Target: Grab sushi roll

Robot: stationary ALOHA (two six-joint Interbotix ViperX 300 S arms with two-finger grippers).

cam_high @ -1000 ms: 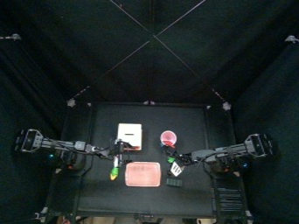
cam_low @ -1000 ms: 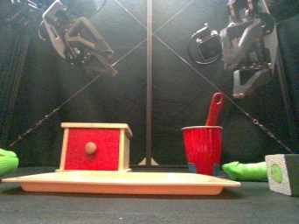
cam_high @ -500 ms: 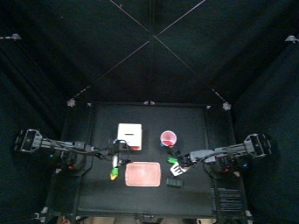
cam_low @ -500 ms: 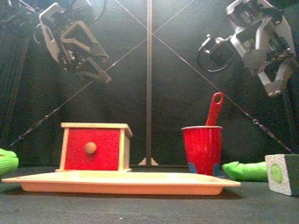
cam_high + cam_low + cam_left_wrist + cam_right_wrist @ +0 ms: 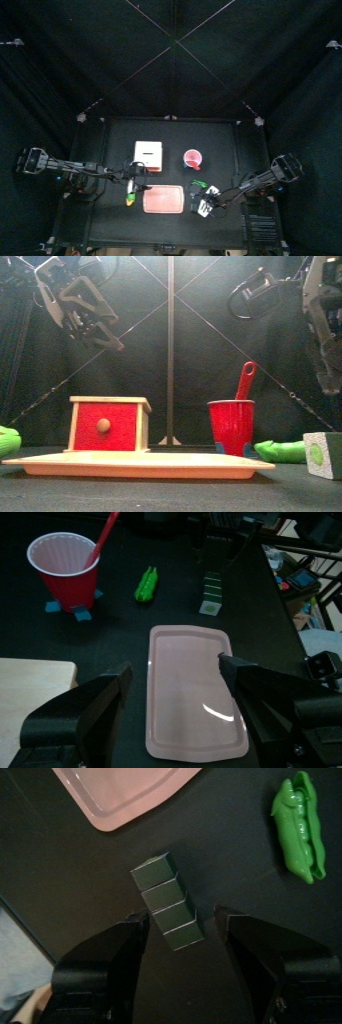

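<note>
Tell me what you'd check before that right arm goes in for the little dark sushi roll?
1. Right gripper open wide enough: ok, the jaws stand well apart with nothing in them.
2. Sushi roll lined up: ok, in the right wrist view it lies in the gap between the jaws.
3. Room around the roll: ok, the pink tray and the green pea pod both lie apart from it.
4. Gripper low enough to close on the roll: not yet, the jaws are still above it.
5. Left gripper out of the way: ok, it hangs open above the tray, away from the roll.
</note>
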